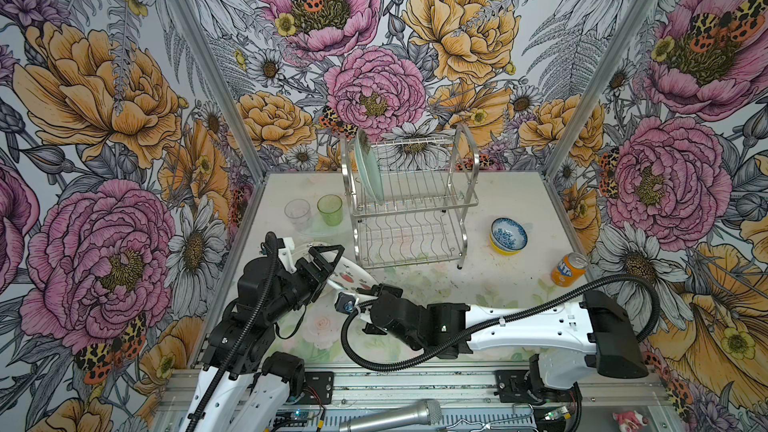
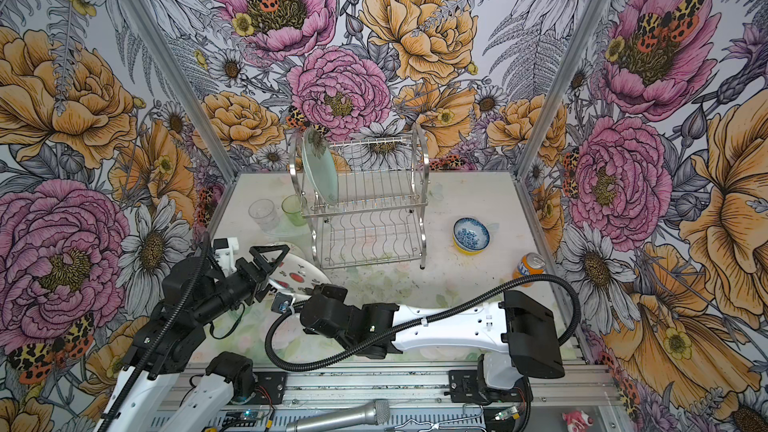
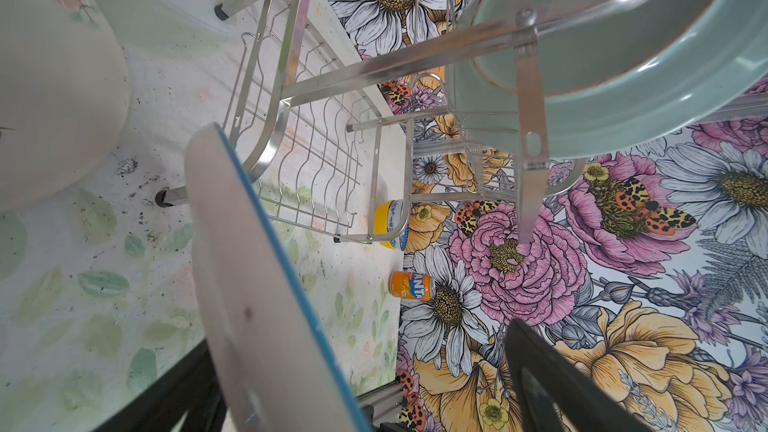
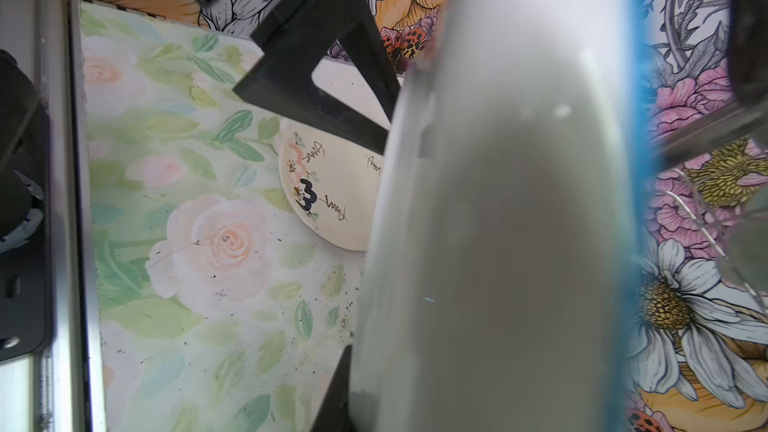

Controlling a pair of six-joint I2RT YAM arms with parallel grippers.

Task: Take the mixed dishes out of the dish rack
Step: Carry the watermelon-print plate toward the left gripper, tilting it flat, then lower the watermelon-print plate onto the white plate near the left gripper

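Dish rack, the two-tier shiny steel wire one [image 1: 409, 201], stands at the back middle of the pale flower-printed table [image 1: 498, 284]. On my feeds one round pale green plate [image 1: 368, 172] stands on edge in the slotted upper shelf, at its left end; the lower shelf shows only bare wires.

Left of the rack, on the table, a clear glass [image 1: 298, 211] and a green translucent tumbler [image 1: 330, 209] stand upright side by side. To the right, a blue-and-white patterned bowl [image 1: 509, 232] sits nested in a yellow bowl [image 1: 505, 248], with an orange soda can [image 1: 568, 270] upright nearer the right wall.

My right gripper [image 1: 374, 290] is pinched onto the rim of a white round plate with a blue edge and red fruit prints [image 1: 353, 278], held tilted above the front left of the table. My left gripper [image 1: 332, 259] is spread wide; in the left wrist view that plate's edge stands between its fingers, and I cannot tell whether they touch it. Beneath, a cream round plate with painted flowers [image 4: 328, 197] lies flat on the table.
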